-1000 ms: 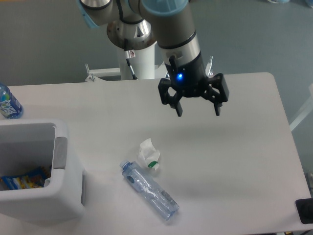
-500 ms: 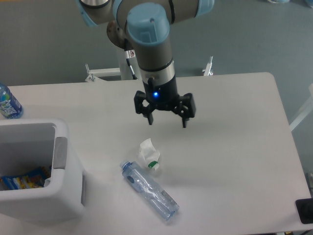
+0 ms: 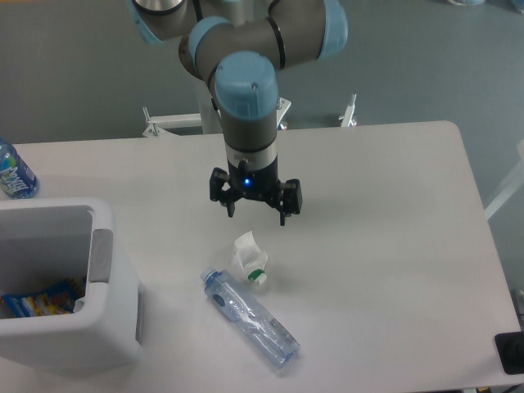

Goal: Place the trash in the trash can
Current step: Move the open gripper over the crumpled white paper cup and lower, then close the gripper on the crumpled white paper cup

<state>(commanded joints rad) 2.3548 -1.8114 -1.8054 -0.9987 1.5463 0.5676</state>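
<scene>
White table (image 3: pixel 393 246) is carrying: crumpled white wrapper (image 3: pixel 249 258) lying mid-table, clear bottle (image 3: pixel 249 318) lying just beside it toward the near edge, white trash can (image 3: pixel 102 327) sitting at left, blue-labelled bottle (image 3: pixel 14 172) standing at far-left edge.

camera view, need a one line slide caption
Open gripper hovers above paper wrapper beside clear bottle; white bin at left.

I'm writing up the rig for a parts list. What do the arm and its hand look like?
The arm is made of grey metallic tube segments with light blue round caps at the joints. A thin cable runs by its white base. The hand is black, with two fingers that end in short prongs, and a small blue light glows on its body just above them.
</scene>
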